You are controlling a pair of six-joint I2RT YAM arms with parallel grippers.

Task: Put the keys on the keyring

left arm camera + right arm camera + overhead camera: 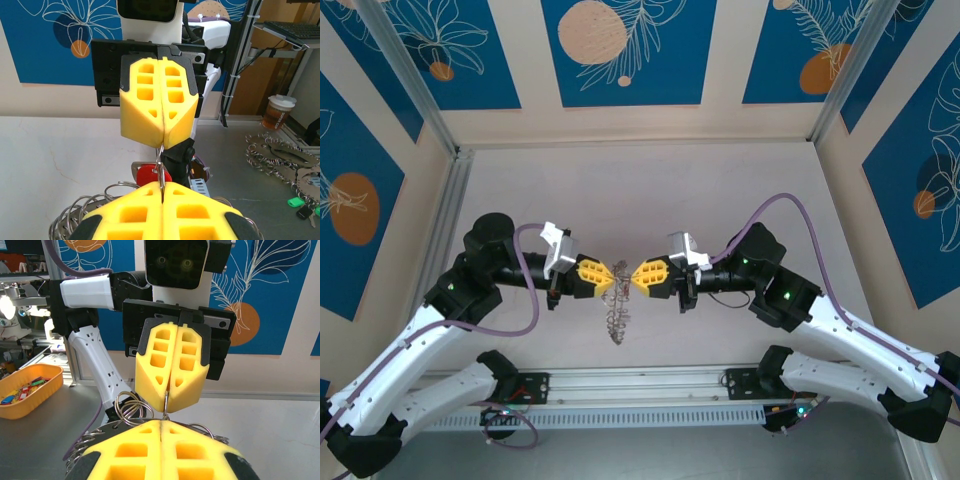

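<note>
My two grippers meet tip to tip above the table, the left gripper (611, 275) and the right gripper (637, 275). Both are shut on one thin loop of the keyring (617, 318), whose silvery bunch dangles below them. In the left wrist view my left gripper (162, 187) pinches the loop from below, and the right gripper (161, 144) pinches it from above. The key's red head (148, 174) sits right behind the loop. I cannot tell if it is threaded on. In the right wrist view the keyring's coils (131, 407) curl beside my right gripper (161, 423).
A pile of loose metal rings (280, 150), a cup (276, 112) and small green and black tags (296, 202) lie to one side. An orange tray (27, 390) holds small coloured pieces. A metal rail (640, 385) runs along the near edge.
</note>
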